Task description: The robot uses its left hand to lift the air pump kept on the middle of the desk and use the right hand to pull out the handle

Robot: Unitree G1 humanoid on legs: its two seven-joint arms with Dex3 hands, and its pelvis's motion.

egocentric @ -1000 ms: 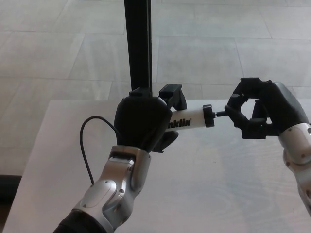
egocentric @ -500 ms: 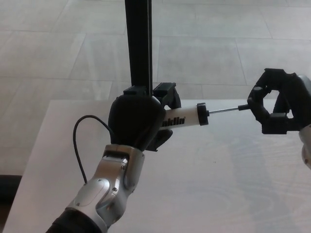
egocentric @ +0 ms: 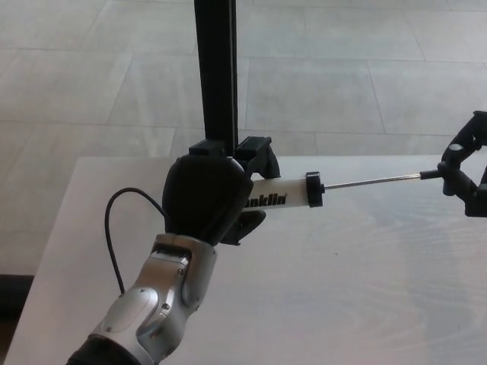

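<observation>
Head view: one frame, looking down over the desk from the robot's side.
Left hand (egocentric: 207, 199): black, closed round the body of the air pump, thumb and fingers wrapped so that the near end of the barrel is hidden behind the palm; silver forearm rises from the lower left of the picture.
Air pump (egocentric: 275, 194): white barrel with dark lettering, held clear of the desk in the left hand, lying roughly level and pointing toward the robot's right; a black end cap (egocentric: 313, 189) closes the barrel on that side.
Rod (egocentric: 373, 181): thin metal shaft, drawn well out of the end cap, running nearly straight across to the picture's right edge.
Handle (egocentric: 431, 174): small dark piece at the far end of the rod, meeting the right hand.
Right hand (egocentric: 468, 167): only partly in frame at the right edge; black fingers are curled about the handle end, gripping it. The rest of the hand is cut off.
Cable (egocentric: 122, 228): thin black loop beside the left wrist, arching over the desk.
Desk (egocentric: 342, 289): pale, faintly grained top beneath both arms.
Post (egocentric: 217, 68): black upright directly behind the left hand, at the desk's far edge.
Floor (egocentric: 342, 68): large pale tiles beyond the desk.
</observation>
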